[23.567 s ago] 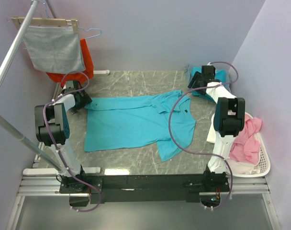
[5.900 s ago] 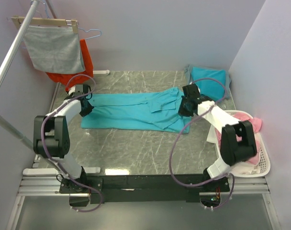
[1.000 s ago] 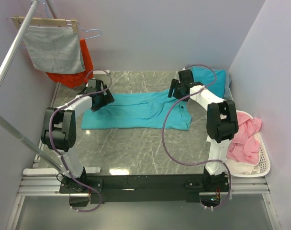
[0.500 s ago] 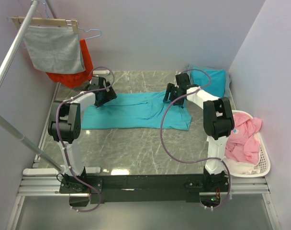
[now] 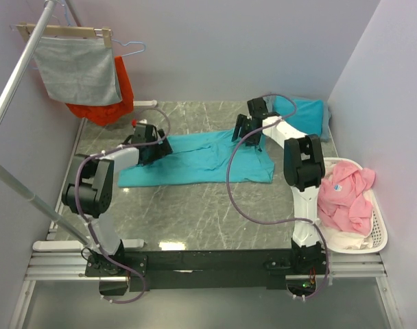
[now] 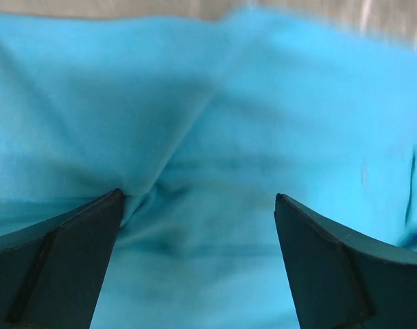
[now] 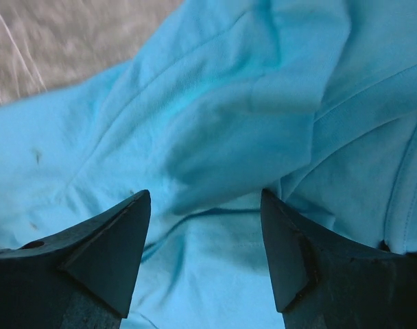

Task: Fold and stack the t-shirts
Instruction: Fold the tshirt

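From above: teal t-shirt [image 5: 195,161] stretched left to right across the middle of the desk [image 5: 195,212], narrowed into a long band with the collar end to the right. Spread wide and flat some twenty seconds back, one sleeve trailing toward the near edge; now doubled along its length. Left claw [image 5: 159,147] down on the left part of the band by its far edge, right claw [image 5: 244,131] down on the right part by the collar. Both shifted inward along that far edge within the last second, closer to each other. Second t-shirt [image 5: 304,113] folded in the far right corner, apart from both claws. Basket [image 5: 373,236] of pink clothes [image 5: 342,199] off to the right.

Left wrist view: left claw [image 6: 198,199] spread wide, nothing pinched, t-shirt [image 6: 263,103] filling the frame beneath. Small pucker of cloth touching one fingertip, probably pushed up by contact.

Right wrist view: right claw [image 7: 204,195] likewise spread and empty, just above rumpled folds and a seam of the t-shirt [image 7: 229,103]. Bare desk [image 7: 57,48] in the far left corner of the frame.

Judging by all this: lengthwise fold done, crosswise fold not yet begun. Probably seeking fresh grips on the far edge, with stacking on the second t-shirt left for later.
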`<state>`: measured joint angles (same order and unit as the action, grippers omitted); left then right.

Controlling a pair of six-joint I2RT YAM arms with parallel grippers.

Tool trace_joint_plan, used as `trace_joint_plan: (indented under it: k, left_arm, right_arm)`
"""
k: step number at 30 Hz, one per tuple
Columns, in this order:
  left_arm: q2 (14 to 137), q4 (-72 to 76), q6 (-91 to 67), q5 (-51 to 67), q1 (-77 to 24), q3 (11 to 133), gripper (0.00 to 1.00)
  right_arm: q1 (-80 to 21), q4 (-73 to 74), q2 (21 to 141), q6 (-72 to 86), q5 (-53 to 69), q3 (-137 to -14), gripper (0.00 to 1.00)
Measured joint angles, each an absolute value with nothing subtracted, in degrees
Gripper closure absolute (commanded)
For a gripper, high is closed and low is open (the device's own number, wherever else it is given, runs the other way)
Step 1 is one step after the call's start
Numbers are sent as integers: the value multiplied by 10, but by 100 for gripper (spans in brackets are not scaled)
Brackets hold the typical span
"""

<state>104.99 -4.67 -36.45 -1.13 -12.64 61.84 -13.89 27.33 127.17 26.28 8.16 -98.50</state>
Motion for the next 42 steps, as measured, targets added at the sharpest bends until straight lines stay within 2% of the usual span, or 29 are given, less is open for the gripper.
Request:
trace_joint_plan:
  k: [8, 13, 16, 19, 23, 26, 30, 36, 42]
  left_arm:
    - [933, -34, -406, 18, -231, 478, 1]
    - [874, -35, -446, 65, -325, 416, 1]
    - [860, -61, -458, 94, -384, 411, 1]
    - [857, -128, -457, 111, -425, 433, 1]
    - [856, -249, -435, 85, -436, 498, 0]
    - [863, -296, -404, 49, -421, 603, 1]
    - [912, -285, -362, 31, -389, 774, 1]
    - [1083, -229, -309, 69, -347, 985, 1]
    - [1300, -220, -267, 236, -312, 1146, 1]
  right_arm:
    - [-140, 376, 1397, 237, 105, -1207, 25]
    - [-140, 391, 1456, 228, 192, -1306, 24]
    - [-142, 376, 1463, 228, 257, -1308, 14]
    - [-144, 317, 1439, 231, 271, -1255, 13]
    - [-143, 224, 1336, 237, 241, -1102, 12]
    - [-133, 178, 1245, 235, 208, -1028, 12]
    - [-115, 148, 1124, 226, 125, -992, 12]
    - [-109, 148, 967, 251, 11, -868, 12]
    - [-124, 149, 881, 284, 14, -638, 12]
